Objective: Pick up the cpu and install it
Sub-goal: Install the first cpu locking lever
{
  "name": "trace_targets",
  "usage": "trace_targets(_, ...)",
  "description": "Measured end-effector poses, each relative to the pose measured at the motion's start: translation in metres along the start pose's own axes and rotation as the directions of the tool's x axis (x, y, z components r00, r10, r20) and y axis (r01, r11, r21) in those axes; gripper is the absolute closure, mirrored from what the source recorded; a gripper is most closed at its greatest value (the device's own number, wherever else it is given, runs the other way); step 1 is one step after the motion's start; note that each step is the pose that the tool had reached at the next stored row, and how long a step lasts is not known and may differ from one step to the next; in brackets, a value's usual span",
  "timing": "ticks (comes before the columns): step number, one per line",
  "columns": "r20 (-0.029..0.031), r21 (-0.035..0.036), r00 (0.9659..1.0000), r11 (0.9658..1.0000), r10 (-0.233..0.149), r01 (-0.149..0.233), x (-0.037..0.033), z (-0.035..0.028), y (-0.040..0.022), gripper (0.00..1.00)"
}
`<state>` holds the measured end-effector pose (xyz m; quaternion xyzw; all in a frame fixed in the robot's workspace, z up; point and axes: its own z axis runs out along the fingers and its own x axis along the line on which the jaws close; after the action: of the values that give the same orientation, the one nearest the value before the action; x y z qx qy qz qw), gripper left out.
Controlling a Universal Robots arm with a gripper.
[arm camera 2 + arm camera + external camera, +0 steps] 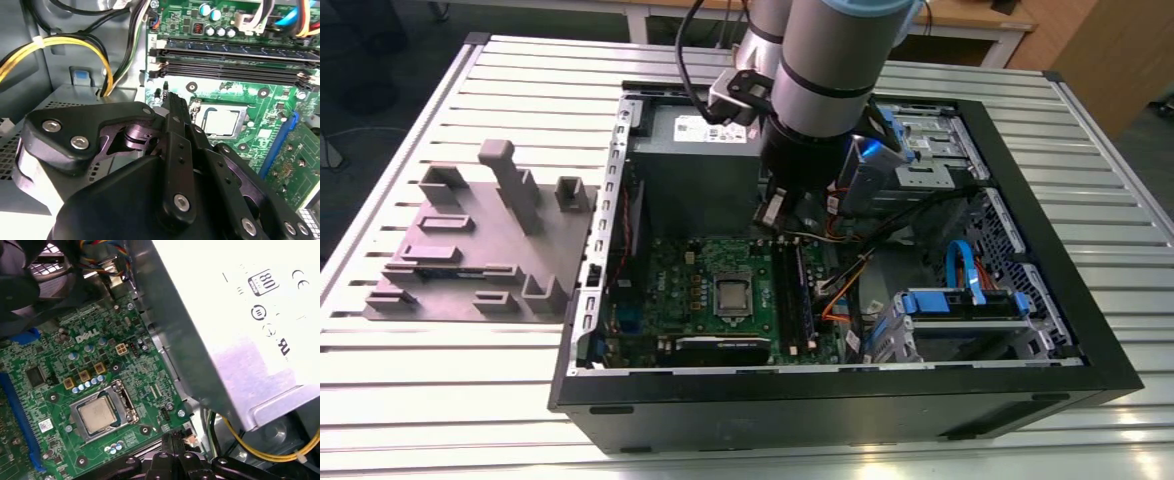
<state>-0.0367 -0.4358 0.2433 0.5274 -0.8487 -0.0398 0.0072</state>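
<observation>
The cpu (pixel 734 293) lies flat in the socket of the green motherboard (pixel 674 270) inside the open computer case; its silvery square top also shows in both wrist views (pixel 222 121) (pixel 98 415). My gripper (pixel 781 215) hangs above the board beside the power supply, a short way from the socket and higher than it. Its black fingers stand pressed together with nothing between them in the second wrist view (pixel 172 98), and their tips (pixel 172 439) show in the first wrist view. The gripper touches neither the cpu nor the socket frame (pixel 127 400).
A grey block (pixel 480 240) with slots and posts sits on the slatted table at the exterior view's left. The power supply (pixel 240 315) stands close to the gripper, with yellow and black cables (pixel 75 45). Memory slots (pixel 230 62) and a blue drive bay (pixel 961 300) lie nearby.
</observation>
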Motion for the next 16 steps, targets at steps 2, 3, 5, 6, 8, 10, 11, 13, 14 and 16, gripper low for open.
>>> trace_targets(2, -0.0002, -0.0002, 1.0000, 1.0000, -0.006, 0.006, -0.0002, 0.0012, 0.0013, 0.90)
trace_targets(3, -0.0008, -0.0003, 0.9999, 0.9999, -0.011, 0.011, 0.0001, 0.0015, 0.0021, 0.90)
trace_targets(5, -0.0017, -0.0007, 0.9998, 0.9998, -0.022, 0.022, 0.0009, 0.0022, 0.0036, 0.90)
trace_targets(6, -0.0022, -0.0008, 0.9996, 0.9996, -0.027, 0.027, 0.0012, 0.0025, 0.0041, 0.90)
trace_targets(8, -0.0034, -0.0009, 0.9994, 0.9994, -0.035, 0.035, 0.0015, 0.0026, 0.0048, 0.90)
trace_targets(10, -0.0077, 0.0011, 0.9993, 0.9994, -0.036, 0.036, 0.0016, 0.0027, 0.0048, 0.90)
trace_targets(11, -0.0106, 0.0024, 0.9993, 0.9994, -0.036, 0.036, 0.0017, 0.0027, 0.0048, 0.90)
trace_targets(13, -0.0177, 0.0056, 0.9992, 0.9994, -0.035, 0.035, 0.0020, 0.0027, 0.0048, 0.90)
trace_targets(14, -0.0226, 0.0079, 0.9991, 0.9994, -0.035, 0.035, 0.0022, 0.0027, 0.0048, 0.90)
trace_targets(16, -0.0306, 0.0115, 0.9989, 0.9993, -0.034, 0.034, 0.0028, 0.0027, 0.0050, 0.90)
